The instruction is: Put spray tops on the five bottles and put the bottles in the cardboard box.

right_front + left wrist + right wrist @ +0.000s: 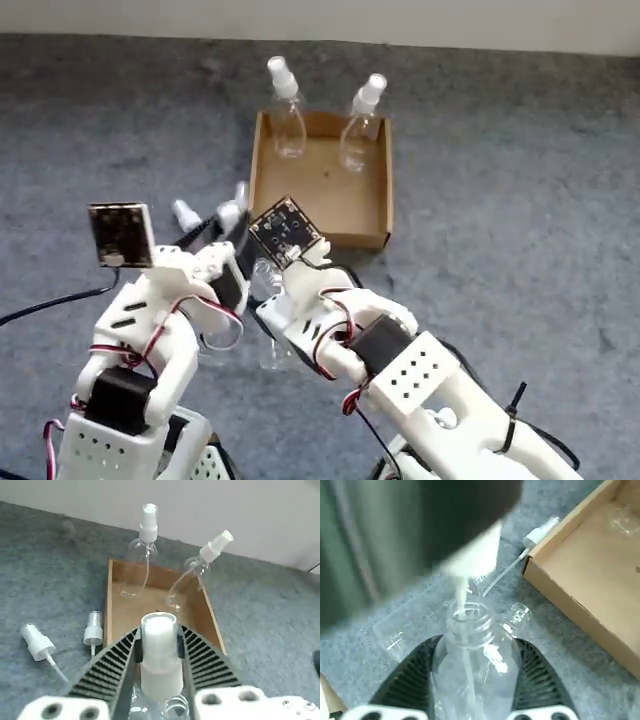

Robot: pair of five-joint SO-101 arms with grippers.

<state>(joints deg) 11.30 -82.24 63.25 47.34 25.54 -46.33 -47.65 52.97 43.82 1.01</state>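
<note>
My right gripper [476, 652] is shut on a clear open bottle [470, 680], held upright just in front of the cardboard box [368, 215]. My left gripper [160, 642] is shut on a white spray top [160, 665] directly above it. The top's thin dip tube [461, 594] reaches down into the bottle's mouth. Two bottles with spray tops [287, 118] [362, 125] stand in the box at its far wall. Two loose spray tops [37, 642] [93, 629] lie on the carpet left of the box. The left wrist view has the bottle's mouth [172, 709] just below the held top.
Grey carpet covers the table. More clear open bottles lie on it near the grippers [395, 630] [517, 615] [272, 355]. The near half of the box floor [135, 615] is bare. The pale wall [400, 20] runs along the far edge.
</note>
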